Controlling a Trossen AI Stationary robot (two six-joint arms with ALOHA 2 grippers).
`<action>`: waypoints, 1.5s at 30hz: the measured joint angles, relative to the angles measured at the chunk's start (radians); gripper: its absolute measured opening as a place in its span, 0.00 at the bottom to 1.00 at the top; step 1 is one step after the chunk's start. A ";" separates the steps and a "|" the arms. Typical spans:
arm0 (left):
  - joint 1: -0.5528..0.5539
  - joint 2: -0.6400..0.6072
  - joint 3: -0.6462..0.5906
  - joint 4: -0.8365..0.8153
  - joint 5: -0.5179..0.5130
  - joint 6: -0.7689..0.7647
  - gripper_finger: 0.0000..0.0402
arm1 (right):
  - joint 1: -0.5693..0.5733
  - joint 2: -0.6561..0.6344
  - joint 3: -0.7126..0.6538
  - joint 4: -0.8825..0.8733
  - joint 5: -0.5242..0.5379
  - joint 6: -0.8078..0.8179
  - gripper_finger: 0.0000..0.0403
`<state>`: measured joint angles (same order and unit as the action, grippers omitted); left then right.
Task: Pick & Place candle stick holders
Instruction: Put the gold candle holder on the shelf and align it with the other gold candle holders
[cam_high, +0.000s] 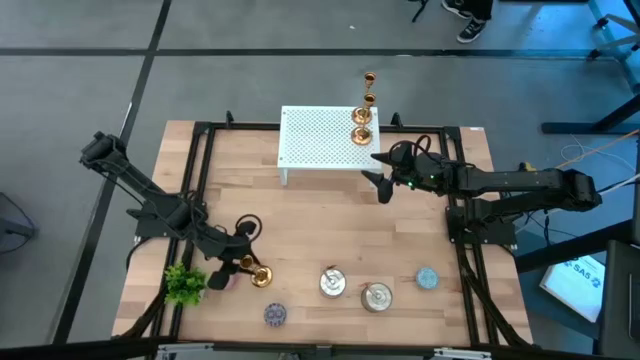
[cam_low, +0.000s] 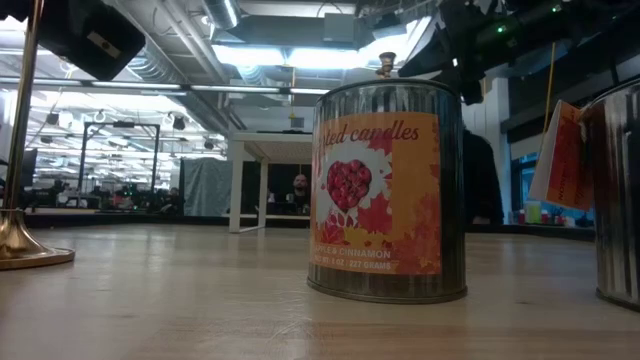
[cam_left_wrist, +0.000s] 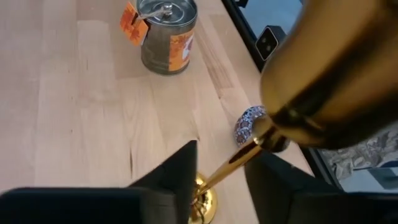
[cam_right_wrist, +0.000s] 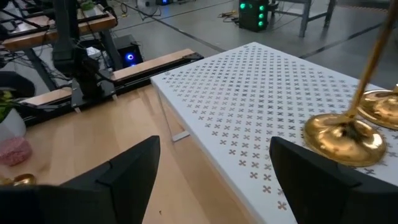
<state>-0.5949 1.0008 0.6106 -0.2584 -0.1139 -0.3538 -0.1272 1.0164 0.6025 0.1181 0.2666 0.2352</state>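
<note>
While my left gripper (cam_left_wrist: 217, 183) straddles the third candlestick's (cam_high: 258, 273) stem beside the green plant (cam_high: 185, 284), grip undeterminable, my right gripper (cam_high: 378, 172) waits unclenched far from it.

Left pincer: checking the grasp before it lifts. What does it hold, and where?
The left pincer straddles a candlestick at its upper stem; a closed grip cannot be told.

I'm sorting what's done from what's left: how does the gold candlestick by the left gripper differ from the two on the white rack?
The near candlestick stands on the bare wood; the two placed candlesticks stand on the white perforated rack. The left gripper straddles the near one's stem; the right gripper hangs open beside the rack, touching neither. All are shiny gold and upright.
</note>
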 joint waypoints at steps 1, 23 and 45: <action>0.000 0.000 0.000 0.001 0.000 -0.001 0.24 | 0.000 0.000 0.000 0.000 -0.006 0.000 0.76; 0.182 -0.038 0.096 0.231 -0.262 0.137 0.03 | 0.125 0.094 0.000 0.225 -0.226 -0.125 0.76; 0.481 0.368 0.551 0.100 -0.097 0.183 0.03 | 0.188 0.389 0.292 0.213 -0.356 -0.211 0.73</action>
<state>-0.1143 1.3693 1.1611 -0.1585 -0.2110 -0.1703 0.0608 1.4058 0.8945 0.3312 -0.0893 0.0244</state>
